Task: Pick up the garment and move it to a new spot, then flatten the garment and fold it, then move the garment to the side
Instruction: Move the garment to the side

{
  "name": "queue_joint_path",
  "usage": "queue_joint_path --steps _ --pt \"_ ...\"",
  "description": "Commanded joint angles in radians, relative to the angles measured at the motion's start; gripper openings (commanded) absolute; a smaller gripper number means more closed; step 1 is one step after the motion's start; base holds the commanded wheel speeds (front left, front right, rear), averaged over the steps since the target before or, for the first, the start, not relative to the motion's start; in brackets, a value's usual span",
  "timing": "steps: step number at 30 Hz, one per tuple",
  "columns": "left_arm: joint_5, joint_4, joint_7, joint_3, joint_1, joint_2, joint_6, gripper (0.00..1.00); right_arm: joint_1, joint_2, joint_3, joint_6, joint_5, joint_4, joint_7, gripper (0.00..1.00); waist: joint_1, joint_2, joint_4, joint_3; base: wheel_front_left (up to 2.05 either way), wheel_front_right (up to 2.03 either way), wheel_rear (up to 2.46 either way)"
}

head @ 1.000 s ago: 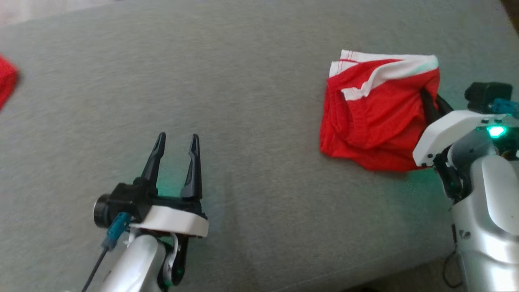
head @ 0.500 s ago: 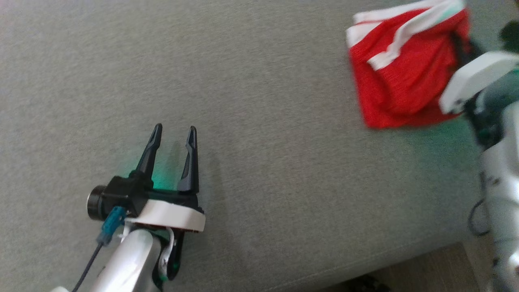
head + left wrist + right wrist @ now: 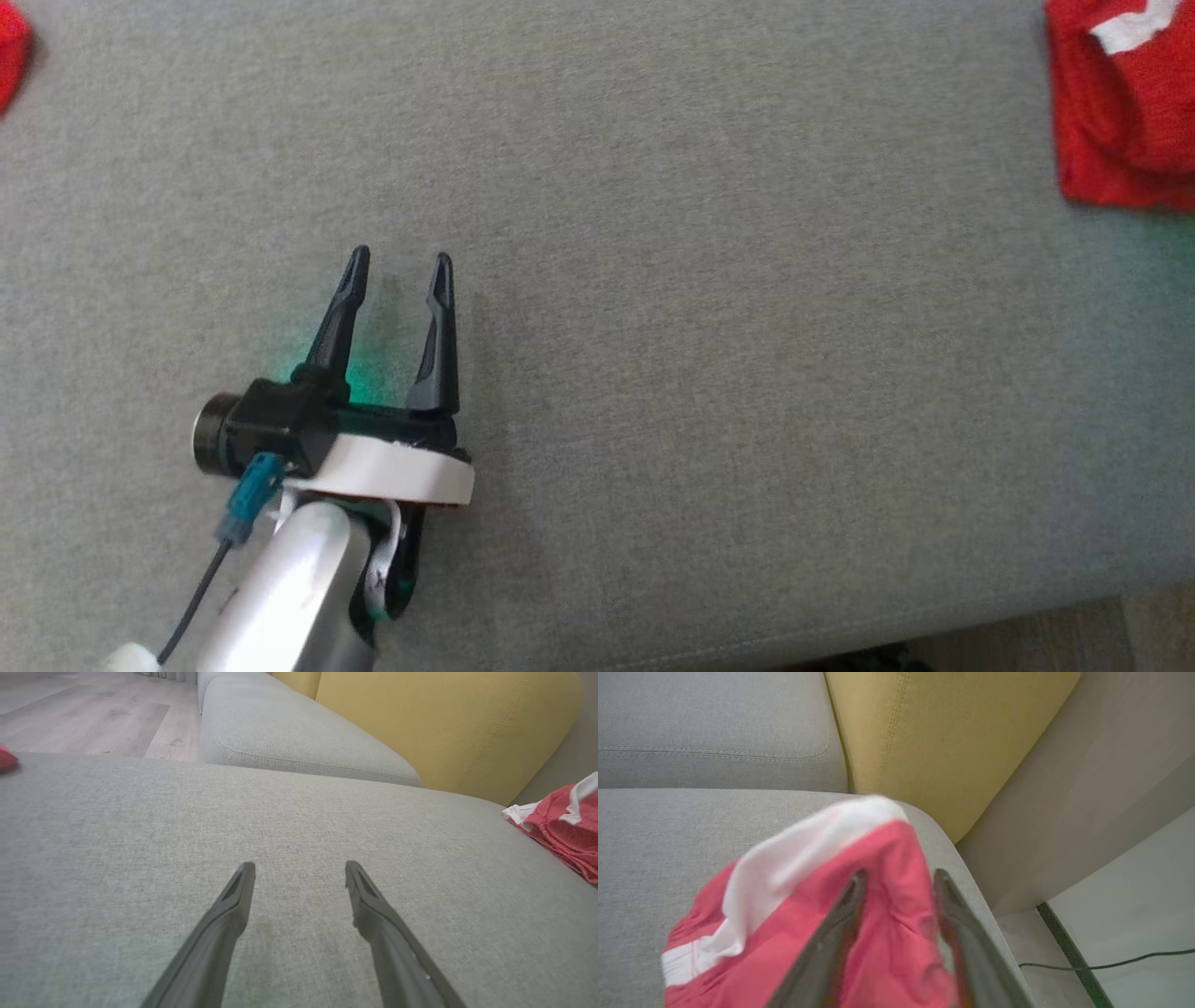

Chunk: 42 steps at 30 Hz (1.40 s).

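Grey woven sofa cushion (image 3: 709, 373) spreads wide; left gripper (image 3: 400, 271) gapes empty; right gripper (image 3: 899, 879) releases crumpled red, white-banded garment (image 3: 808, 905) near its corner.

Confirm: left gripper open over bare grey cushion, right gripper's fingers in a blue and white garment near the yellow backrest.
Wrong colour: the garment is red and white, as the right wrist view shows. The rest stands: left gripper open over the grey cushion, right gripper with its fingers in the fabric near the yellow backrest.
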Motion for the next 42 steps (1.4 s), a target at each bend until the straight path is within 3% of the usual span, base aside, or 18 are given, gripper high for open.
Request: queue_joint_path --steps 1,7,14,22,27,28,32,42 --pt "0.008 -0.032 -0.006 0.024 -0.023 0.012 0.006 1.00 -0.029 -0.029 0.001 -0.001 -0.014 -0.023 -0.020 1.00 -0.0001 0.0000 0.009 0.008 0.00 0.00 0.00" --pt "0.003 -0.025 -0.012 0.024 -0.025 0.010 0.009 1.00 -0.053 -0.005 -0.009 -0.001 -0.066 0.013 -0.101 1.00 -0.0001 0.0000 0.011 0.003 0.00 0.00 0.00" --pt "-0.010 -0.005 -0.028 0.026 -0.023 0.001 0.007 1.00 -0.077 0.063 0.086 -0.001 -0.051 0.010 -0.159 1.00 -0.0001 0.0000 0.019 -0.050 0.00 0.00 0.00" --pt "-0.037 0.024 -0.062 0.053 0.007 -0.009 0.011 1.00 -0.018 0.173 0.181 -0.001 0.003 -0.043 -0.215 1.00 -0.0001 0.0000 0.083 -0.165 0.00 0.00 0.00" --pt "-0.059 0.044 -0.078 0.087 0.058 -0.007 0.019 1.00 0.102 0.240 0.184 -0.001 -0.016 -0.107 -0.281 1.00 -0.0001 0.0000 0.131 -0.256 0.00 0.00 0.00" --pt "-0.067 0.052 -0.082 0.101 0.087 -0.005 0.023 1.00 0.169 0.287 0.170 -0.001 -0.023 -0.140 -0.303 1.00 -0.0001 0.0000 0.146 -0.289 0.00 0.00 0.00" --pt "-0.081 0.061 -0.088 0.127 0.159 -0.002 0.029 1.00 0.360 0.350 0.156 -0.001 -0.032 -0.249 -0.331 1.00 -0.0001 0.0000 0.181 -0.357 0.00 0.00 0.00" --pt "-0.086 0.065 -0.092 0.130 0.238 -0.007 0.021 1.00 0.700 0.362 0.195 -0.001 0.055 -0.509 -0.323 1.00 -0.0001 0.0000 0.230 -0.416 0.00 0.00 0.00"
